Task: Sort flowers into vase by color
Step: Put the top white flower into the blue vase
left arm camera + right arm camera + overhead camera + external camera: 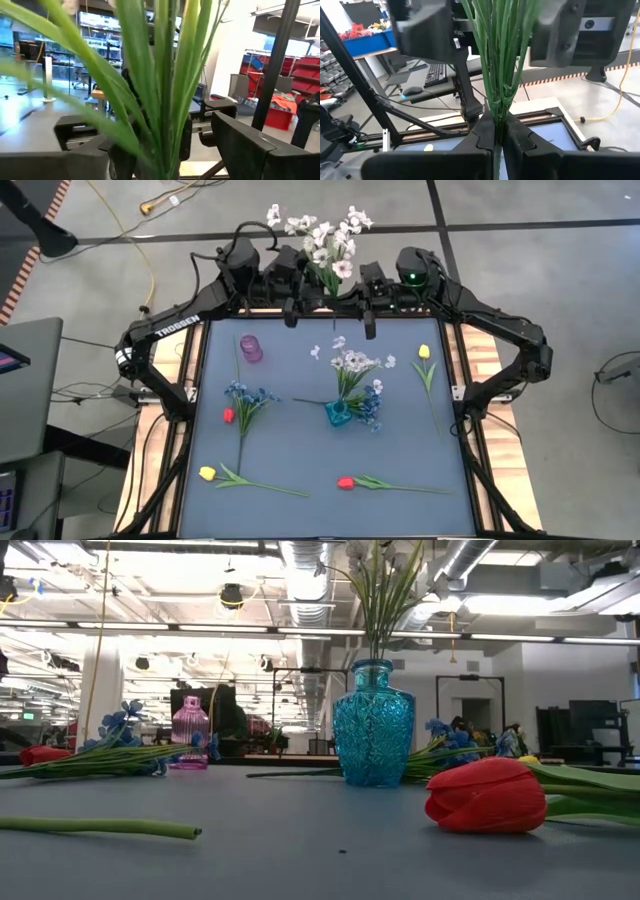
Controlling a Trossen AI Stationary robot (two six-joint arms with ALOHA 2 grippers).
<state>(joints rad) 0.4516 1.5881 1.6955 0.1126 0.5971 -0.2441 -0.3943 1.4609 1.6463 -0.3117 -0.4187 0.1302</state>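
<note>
A bunch of white flowers (322, 238) on green stems (496, 60) stands upright above the table's far edge, between my two grippers, which face each other. My right gripper (497, 125) is shut on the stems. My left gripper (160, 137) is open, one finger on each side of the same stems (160, 75), higher up. On the mat a turquoise vase (338, 416) holds white sprigs (355, 365). A small pink vase (250, 348) stands empty. Lying flat are two blue sprigs (245, 395), two red tulips (346, 482) (228, 415) and two yellow tulips (207, 473) (424, 352). My right gripper pinches the bunch's stems near their lower end (496, 112) between its two fingers, coming level from the table's right side, across the stems. The bunch is lifted clear and stands upright, with the blossoms above the fingers.
The turquoise vase (373, 725) stands mid-table with a blue sprig (455, 740) lying beside it. The pink vase (189, 733) is toward the far left. A red tulip (485, 795) and a green stem (100, 827) lie near the near edge. Bare mat lies between them.
</note>
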